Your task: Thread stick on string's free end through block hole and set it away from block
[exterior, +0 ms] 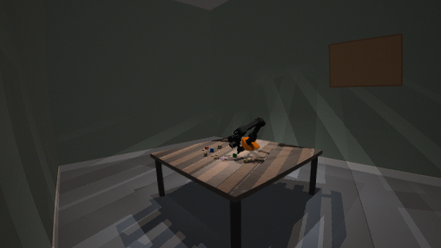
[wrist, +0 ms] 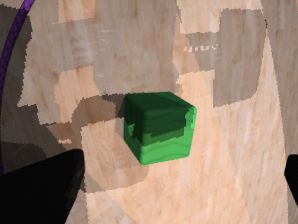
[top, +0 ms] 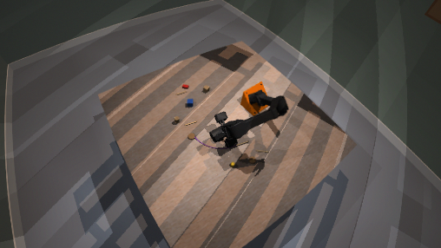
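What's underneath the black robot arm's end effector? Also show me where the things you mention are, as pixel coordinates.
The wrist view shows a green cube [wrist: 160, 128] on the wood-plank table [wrist: 240, 165], between the open fingers of the end effector [wrist: 188, 164] but ungripped. The cube hides the table beneath it.
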You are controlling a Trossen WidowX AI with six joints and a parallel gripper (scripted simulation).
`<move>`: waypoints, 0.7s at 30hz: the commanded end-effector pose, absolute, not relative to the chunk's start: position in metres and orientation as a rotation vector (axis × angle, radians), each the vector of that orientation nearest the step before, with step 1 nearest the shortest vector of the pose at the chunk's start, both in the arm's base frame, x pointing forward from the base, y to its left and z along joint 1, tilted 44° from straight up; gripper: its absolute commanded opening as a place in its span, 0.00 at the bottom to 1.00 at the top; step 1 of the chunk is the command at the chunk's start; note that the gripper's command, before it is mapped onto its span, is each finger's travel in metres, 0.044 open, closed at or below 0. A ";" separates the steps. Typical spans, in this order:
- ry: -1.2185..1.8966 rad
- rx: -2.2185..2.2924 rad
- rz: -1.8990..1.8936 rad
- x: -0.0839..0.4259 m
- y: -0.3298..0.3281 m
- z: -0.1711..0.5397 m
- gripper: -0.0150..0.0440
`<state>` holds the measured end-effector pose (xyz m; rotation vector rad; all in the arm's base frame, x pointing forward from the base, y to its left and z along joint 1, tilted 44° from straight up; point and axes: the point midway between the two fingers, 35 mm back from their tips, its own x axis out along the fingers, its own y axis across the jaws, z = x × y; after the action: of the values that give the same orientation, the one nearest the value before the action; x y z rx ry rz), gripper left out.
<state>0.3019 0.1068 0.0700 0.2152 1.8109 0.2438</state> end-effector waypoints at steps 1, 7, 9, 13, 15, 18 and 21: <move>1.497 -0.126 0.998 0.294 0.098 0.061 1.00; 1.311 -0.271 1.213 0.294 0.096 0.060 1.00; 1.242 -0.320 1.277 0.294 0.095 0.059 1.00; 1.090 -0.413 1.394 0.294 0.093 0.059 1.00; 1.013 -0.465 1.446 0.294 0.092 0.059 1.00; 0.893 -0.545 1.518 0.294 0.091 0.059 1.00; 0.764 -0.622 1.580 0.294 0.089 0.059 1.00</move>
<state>0.3015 0.0973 0.0629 -0.2446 1.3741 1.1332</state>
